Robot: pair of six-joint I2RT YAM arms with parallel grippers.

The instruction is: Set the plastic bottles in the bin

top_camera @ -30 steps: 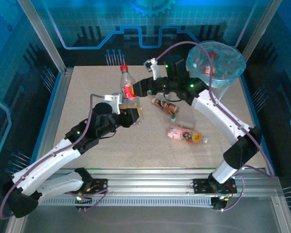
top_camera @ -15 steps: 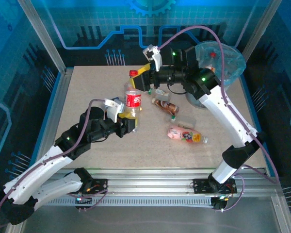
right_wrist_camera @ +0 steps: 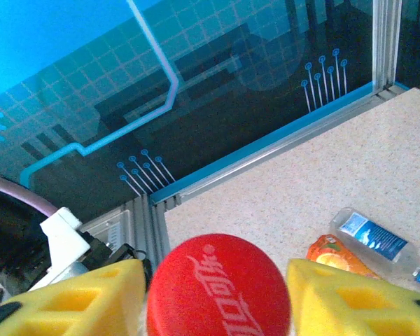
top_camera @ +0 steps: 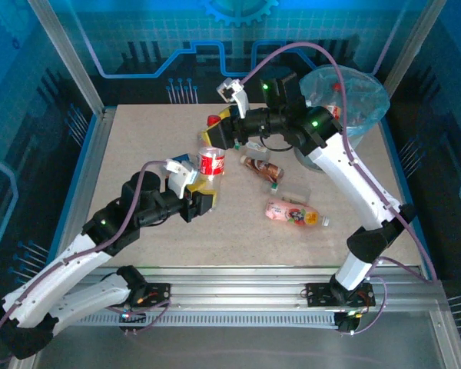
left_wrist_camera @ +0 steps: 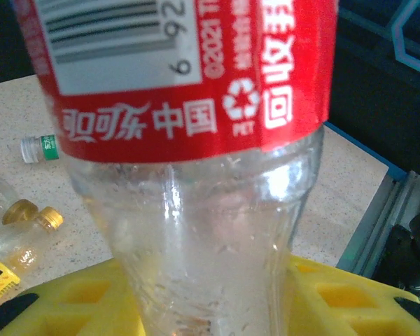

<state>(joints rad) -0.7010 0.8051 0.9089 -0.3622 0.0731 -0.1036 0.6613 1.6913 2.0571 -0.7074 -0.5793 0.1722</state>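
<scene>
Left fingers (left_wrist_camera: 350, 297) pinch the bottle (left_wrist_camera: 196, 231) low down; right fingers (right_wrist_camera: 84, 297) flank its cap (right_wrist_camera: 220, 287), grip unclear.

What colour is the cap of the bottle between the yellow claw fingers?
The cap is red with white script; best seen in the right wrist view.

a speckled beige table (top_camera: 138, 146) fills the middle. behind the table stands a blue wall (top_camera: 138, 38) printed with a grid, circuit lines and a gear (top_camera: 230, 9). slanted metal posts (top_camera: 65, 54) rise at the table's back corners. a blue strip (top_camera: 84, 184) borders the table's left side, and a ribbed metal rail (top_camera: 238, 296) runs along its near edge.
</scene>
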